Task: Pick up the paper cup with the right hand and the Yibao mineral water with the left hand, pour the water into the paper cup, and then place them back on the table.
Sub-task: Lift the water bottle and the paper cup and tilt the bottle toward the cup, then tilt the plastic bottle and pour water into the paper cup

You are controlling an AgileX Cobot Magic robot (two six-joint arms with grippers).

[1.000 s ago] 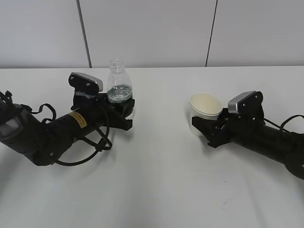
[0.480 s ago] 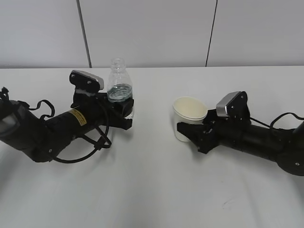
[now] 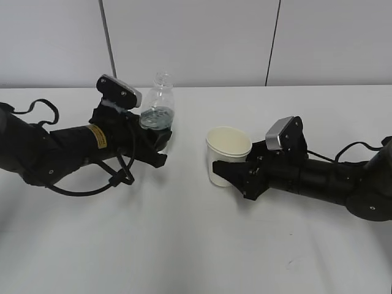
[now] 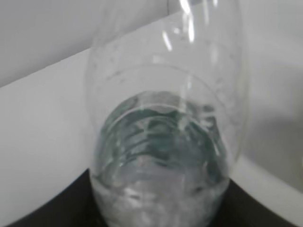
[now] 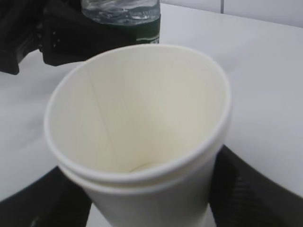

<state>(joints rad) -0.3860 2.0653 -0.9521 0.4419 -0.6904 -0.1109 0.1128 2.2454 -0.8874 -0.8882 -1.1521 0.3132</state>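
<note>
**Bottle tipped toward cup, both held**

On the left, the left gripper is clamped round the lower body of the bottle, its dark fingers hiding the label in the exterior view. The bottle has no cap and leans to the right, neck pointing up and toward the middle of the table. Water sits in its lower part, the upper part clear. In the left wrist view the bottle fills the picture, with water pooled low and black gripper parts at both bottom corners.

Near the middle stands the cup, upright, mouth open. It is near the bottle but apart from it. The right gripper grasps it low on its wall, coming from the right. Whether its base touches the table, I cannot tell.

In the right wrist view the cup is seen from above, dry inside, black fingers pressing on either side. Beyond its rim shows the bottle with its green label, held by the left gripper
</note>
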